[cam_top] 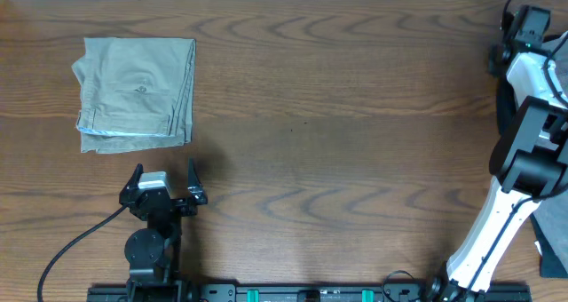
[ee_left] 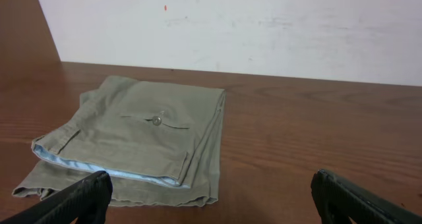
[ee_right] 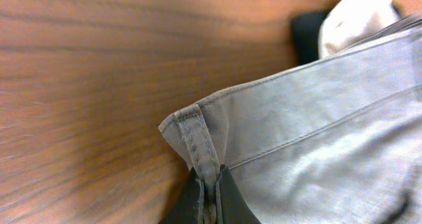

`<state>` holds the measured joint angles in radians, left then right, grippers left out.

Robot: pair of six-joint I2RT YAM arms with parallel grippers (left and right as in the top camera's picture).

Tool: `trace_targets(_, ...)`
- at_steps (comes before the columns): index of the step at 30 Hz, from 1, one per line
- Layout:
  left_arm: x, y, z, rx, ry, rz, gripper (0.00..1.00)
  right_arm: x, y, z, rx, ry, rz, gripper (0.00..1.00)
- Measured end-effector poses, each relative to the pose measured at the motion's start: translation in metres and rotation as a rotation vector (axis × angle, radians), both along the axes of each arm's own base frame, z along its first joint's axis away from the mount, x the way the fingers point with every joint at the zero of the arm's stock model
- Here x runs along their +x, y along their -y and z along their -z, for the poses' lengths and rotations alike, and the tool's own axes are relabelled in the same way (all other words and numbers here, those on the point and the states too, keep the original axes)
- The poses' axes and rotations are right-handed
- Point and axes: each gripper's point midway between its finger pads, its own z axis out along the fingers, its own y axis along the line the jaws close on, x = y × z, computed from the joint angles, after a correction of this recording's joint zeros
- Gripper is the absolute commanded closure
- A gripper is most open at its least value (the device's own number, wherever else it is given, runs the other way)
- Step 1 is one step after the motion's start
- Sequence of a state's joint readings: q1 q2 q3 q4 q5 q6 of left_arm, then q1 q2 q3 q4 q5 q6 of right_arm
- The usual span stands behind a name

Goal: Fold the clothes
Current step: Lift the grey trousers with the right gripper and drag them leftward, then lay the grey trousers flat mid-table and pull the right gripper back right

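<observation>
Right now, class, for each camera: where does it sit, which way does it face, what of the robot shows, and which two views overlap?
Overhead: above the table, looking straight down; left arm and right arm show.
Left wrist: low over the table, facing the folded khaki trousers and the wall; its fingertips frame the bottom.
Right wrist: close up on the grey garment, the right gripper shut on its edge.
Shared: overhead and left wrist both show the khaki trousers.
</observation>
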<state>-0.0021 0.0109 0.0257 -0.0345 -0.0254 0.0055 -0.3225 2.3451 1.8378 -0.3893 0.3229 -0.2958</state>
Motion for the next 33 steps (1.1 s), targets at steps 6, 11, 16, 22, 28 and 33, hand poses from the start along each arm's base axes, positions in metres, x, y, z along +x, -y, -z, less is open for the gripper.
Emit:
trace_targets(6,0.000,0.000,0.000,0.000,0.000,0.000,0.02,-0.006,-0.046,-0.076,-0.017,0.023,-0.067,0.99)
trace_targets(11,0.000,0.000,0.000,0.000,0.000,0.000,0.02,-0.007,-0.122,-0.093,0.047,-0.007,-0.203,0.99)
trace_targets(16,0.000,0.000,0.000,0.000,0.000,0.000,0.02,-0.017,-0.212,-0.068,0.190,-0.092,-0.307,0.99)
trace_targets(22,0.000,0.000,0.000,0.000,0.000,0.000,0.02,-0.028,-0.331,-0.062,0.394,-0.094,-0.422,0.99)
trace_targets(28,0.000,0.000,0.000,0.000,0.000,0.000,0.02,-0.058,-0.458,-0.049,0.499,-0.136,-0.601,0.98)
trace_targets(33,0.000,0.000,0.000,0.000,0.000,0.000,0.02,-0.103,-0.540,-0.017,0.516,-0.236,-0.737,0.94)
